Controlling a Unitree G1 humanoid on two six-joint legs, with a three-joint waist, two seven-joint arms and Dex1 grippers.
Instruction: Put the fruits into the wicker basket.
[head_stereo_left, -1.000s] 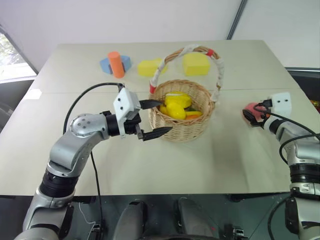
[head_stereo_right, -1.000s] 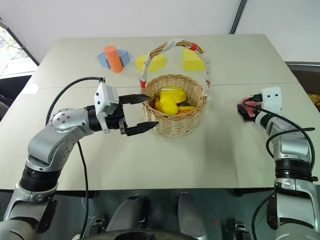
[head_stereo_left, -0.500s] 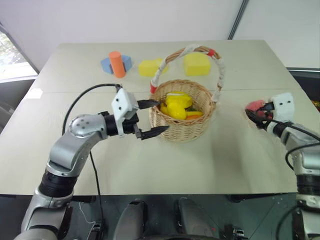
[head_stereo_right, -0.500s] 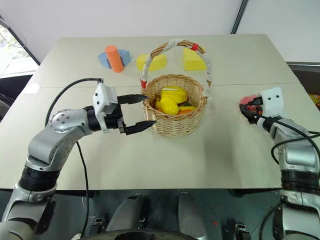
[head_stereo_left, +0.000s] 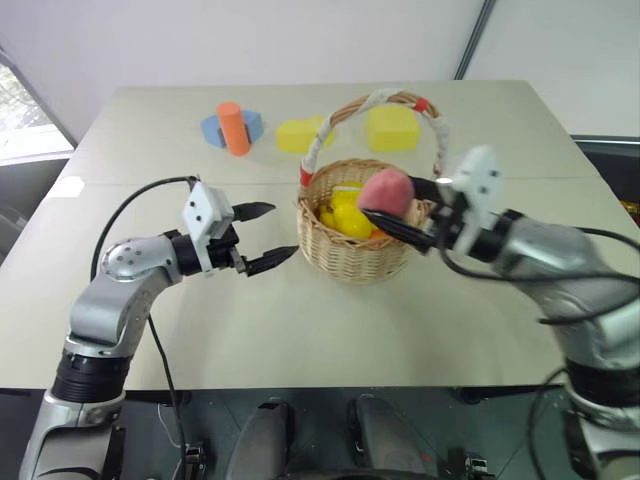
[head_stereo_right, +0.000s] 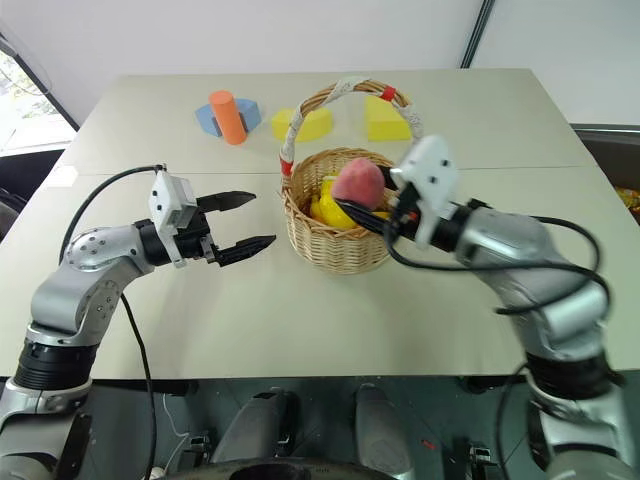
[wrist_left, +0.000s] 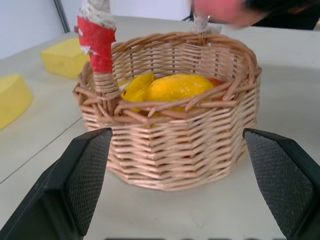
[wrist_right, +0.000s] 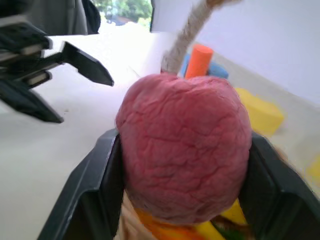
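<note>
Your right gripper (head_stereo_right: 368, 212), fingers clamped on the peach (head_stereo_right: 358, 181), has swung from the surface's (head_stereo_right: 330, 310) edge to above the basket (head_stereo_right: 335, 245), ready for release, while your left gripper (head_stereo_right: 243, 221), fingers apart, has backed away.

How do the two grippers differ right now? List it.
The left gripper is open and empty; the right gripper is shut on the pink peach. The left gripper sits beside the basket, apart from it; the right gripper is over the basket's rim with its fruit above the yellow fruits. Both have two black fingers and point toward the basket.
</note>
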